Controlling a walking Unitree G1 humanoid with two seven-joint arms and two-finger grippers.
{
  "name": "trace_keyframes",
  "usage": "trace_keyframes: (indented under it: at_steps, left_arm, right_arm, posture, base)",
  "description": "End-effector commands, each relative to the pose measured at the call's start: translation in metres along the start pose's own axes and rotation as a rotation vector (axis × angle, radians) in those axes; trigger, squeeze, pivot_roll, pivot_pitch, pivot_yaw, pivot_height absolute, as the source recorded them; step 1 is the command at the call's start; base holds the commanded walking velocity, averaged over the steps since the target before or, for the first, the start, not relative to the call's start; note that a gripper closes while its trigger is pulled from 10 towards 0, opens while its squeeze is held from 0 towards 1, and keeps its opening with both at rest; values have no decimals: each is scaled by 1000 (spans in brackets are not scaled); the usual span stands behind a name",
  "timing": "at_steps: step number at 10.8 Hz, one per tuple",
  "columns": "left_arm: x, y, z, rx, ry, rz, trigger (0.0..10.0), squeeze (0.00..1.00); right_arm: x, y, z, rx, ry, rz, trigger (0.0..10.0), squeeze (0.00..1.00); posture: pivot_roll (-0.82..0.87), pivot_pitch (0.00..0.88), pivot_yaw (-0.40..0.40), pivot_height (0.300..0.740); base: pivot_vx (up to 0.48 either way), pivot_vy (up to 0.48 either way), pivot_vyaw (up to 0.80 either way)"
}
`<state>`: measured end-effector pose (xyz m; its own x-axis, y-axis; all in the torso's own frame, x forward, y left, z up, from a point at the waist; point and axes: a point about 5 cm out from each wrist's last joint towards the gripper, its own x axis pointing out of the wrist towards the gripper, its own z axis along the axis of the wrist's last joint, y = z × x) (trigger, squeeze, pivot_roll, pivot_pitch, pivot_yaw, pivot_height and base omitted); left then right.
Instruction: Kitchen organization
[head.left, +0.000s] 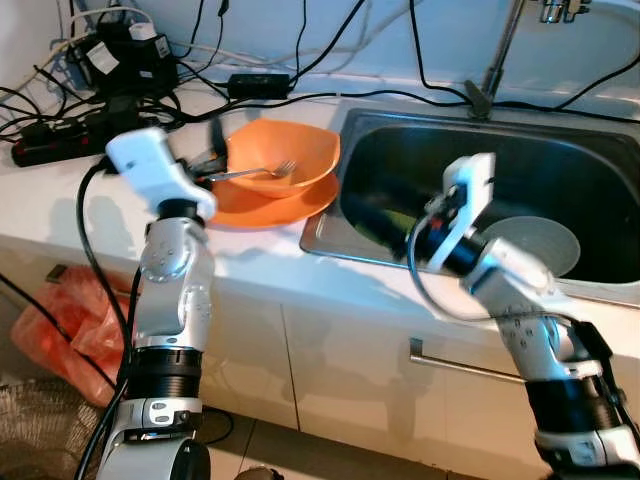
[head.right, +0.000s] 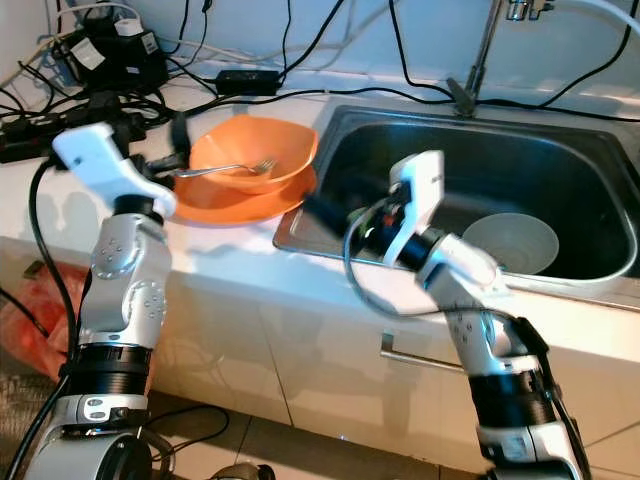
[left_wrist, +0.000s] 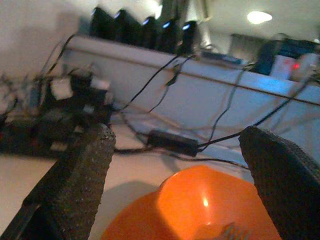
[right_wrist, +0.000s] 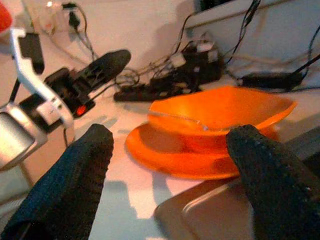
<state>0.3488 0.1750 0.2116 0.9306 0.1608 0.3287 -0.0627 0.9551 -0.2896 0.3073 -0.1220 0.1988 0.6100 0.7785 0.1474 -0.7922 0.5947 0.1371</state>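
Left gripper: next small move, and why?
Probably ease the left gripper forward and down onto the near rim of the orange bowl. Its fingers are open and empty, beside the bowl; the fork lies inside, bowl stacked on the orange plate.

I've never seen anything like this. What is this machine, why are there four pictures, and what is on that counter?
It is a humanoid robot standing at a kitchen counter. The two wide pictures come from cameras in its head, looking down at its own silver arms. The other two come from cameras on its wrists, each looking out between that arm's two black fingers.

On the counter an orange bowl sits on an orange plate, with a fork lying in the bowl. Behind them is a tangle of black cables and power strips. To the robot's right is a steel sink with a pale bowl inside.

The left gripper is open beside the orange bowl. The right gripper is open over the sink's near edge, pointing at the orange dishes. Neither holds anything.
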Motion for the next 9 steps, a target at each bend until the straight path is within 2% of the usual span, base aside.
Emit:
trace_keyframes:
  at_steps: [1, 4, 6, 8, 9]
  left_arm:
    - [2, 4, -10, -94, 80, 51, 10000, 0]
    - [4, -3, -31, -348, 231, 20, 10000, 0]
    - [6, -11, -34, -369, 263, -39, 10000, 0]
    - [8, -19, -33, -460, 259, -47, 10000, 0]
    - [8, -20, -33, -496, 262, -52, 118, 0]
  right_arm:
    - [-2, 7, 2, -6, 20, 37, 10000, 0]
    - [-4, 12, 4, -9, 43, 51, 10000, 0]
    - [-4, 14, 5, -12, 48, 58, 10000, 0]
    - [-4, 15, 6, -13, 49, 52, 10000, 0]
    - [-4, 15, 6, -14, 49, 50, 10000, 0]
  posture:
    - [12, 30, 58, 740]
    - [5, 29, 63, 740]
    - [2, 28, 65, 740]
    - [1, 29, 65, 740]
    - [1, 29, 65, 740]
  base:
    - [0, 0, 0]
    - [0, 0, 0]
    - [0, 0, 0]
    - [0, 0, 0]
    - [0, 0, 0]
